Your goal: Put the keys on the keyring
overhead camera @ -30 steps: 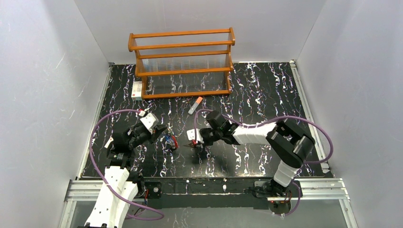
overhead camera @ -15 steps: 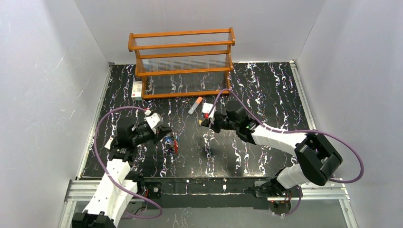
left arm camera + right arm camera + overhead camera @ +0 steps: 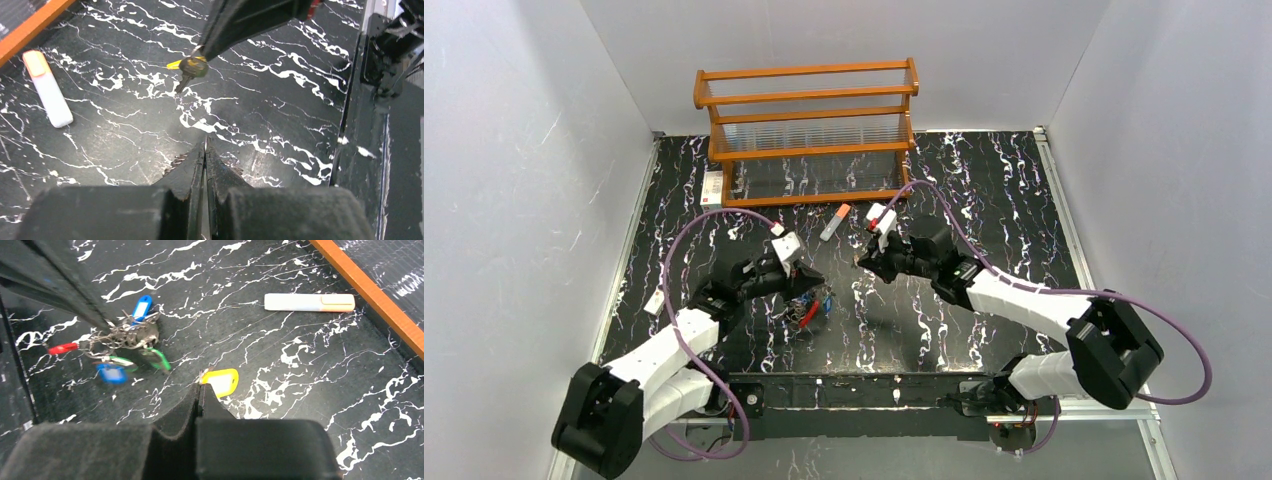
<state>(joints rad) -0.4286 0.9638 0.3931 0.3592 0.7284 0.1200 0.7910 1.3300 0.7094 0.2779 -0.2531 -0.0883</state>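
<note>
From above, we see the left gripper (image 3: 812, 281) near the middle of the table (image 3: 984, 200). Its fingers are together over the ring (image 3: 811, 311), where the keys (image 3: 798, 301) sit bunched. The right gripper (image 3: 861, 263) is near it on the right, not touching, with its fingers together too. What it holds is too small for us to tell here. Behind them lies a stick (image 3: 834, 222) with an orange cap. A rack (image 3: 804, 130) stands at the back, with a white box (image 3: 712, 187) at its left end.

In the left wrist view, the left gripper (image 3: 205, 150) has its fingers pressed together, and jagged metal shows at both sides of the tips. The ring itself is hidden from us. Ahead, the right gripper (image 3: 202, 50) pinches a yellow key (image 3: 189, 66), whose blade hangs clear of the table. The stick (image 3: 47, 87) lies at the left.

In the right wrist view, the right gripper (image 3: 199, 392) is clamped on the yellow key (image 3: 220, 381) at its head. The left gripper (image 3: 102, 320) comes in from the upper left, and its tip grips the ring (image 3: 63, 347), from which a red key sticks out leftward. Two blue keys (image 3: 141, 306) and two green ones are bunched there. The yellow key is near the ring but apart from it. The stick (image 3: 309, 302) lies beside the rack (image 3: 380, 305).
</note>
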